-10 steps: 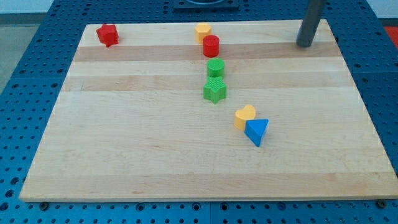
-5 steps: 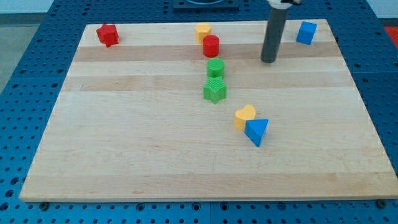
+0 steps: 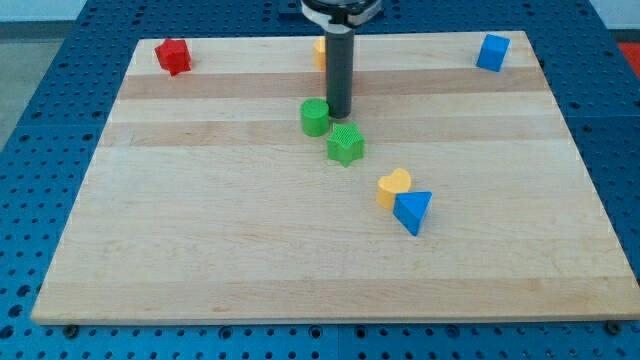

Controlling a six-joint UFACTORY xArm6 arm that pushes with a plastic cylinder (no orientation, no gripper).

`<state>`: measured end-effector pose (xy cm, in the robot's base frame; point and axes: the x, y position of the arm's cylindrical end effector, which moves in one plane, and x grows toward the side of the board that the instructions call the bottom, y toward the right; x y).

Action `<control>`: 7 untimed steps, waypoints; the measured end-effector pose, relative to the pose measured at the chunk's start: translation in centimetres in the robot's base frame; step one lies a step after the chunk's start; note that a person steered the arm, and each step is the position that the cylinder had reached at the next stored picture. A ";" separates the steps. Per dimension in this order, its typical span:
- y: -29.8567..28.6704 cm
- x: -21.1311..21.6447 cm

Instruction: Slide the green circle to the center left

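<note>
The green circle (image 3: 315, 117) lies on the wooden board (image 3: 200, 220), above the middle. My tip (image 3: 338, 113) stands right beside it on the view's right, touching or nearly touching it. A green star (image 3: 345, 146) sits just below my tip. The rod hides the red cylinder and most of the yellow block (image 3: 320, 49) near the view's top.
A red star-like block (image 3: 173, 56) sits at the top left corner. A blue cube (image 3: 492, 52) sits at the top right. A yellow heart (image 3: 393, 187) and a blue triangle (image 3: 413, 211) touch each other right of centre.
My tip swept from the top right leftward to the green circle. The circle has shifted left and slightly down from its place above the green star.
</note>
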<state>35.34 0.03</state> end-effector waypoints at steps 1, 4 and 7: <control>-1.1 0.5; -1.9 3.8; -6.5 4.6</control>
<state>39.94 -6.51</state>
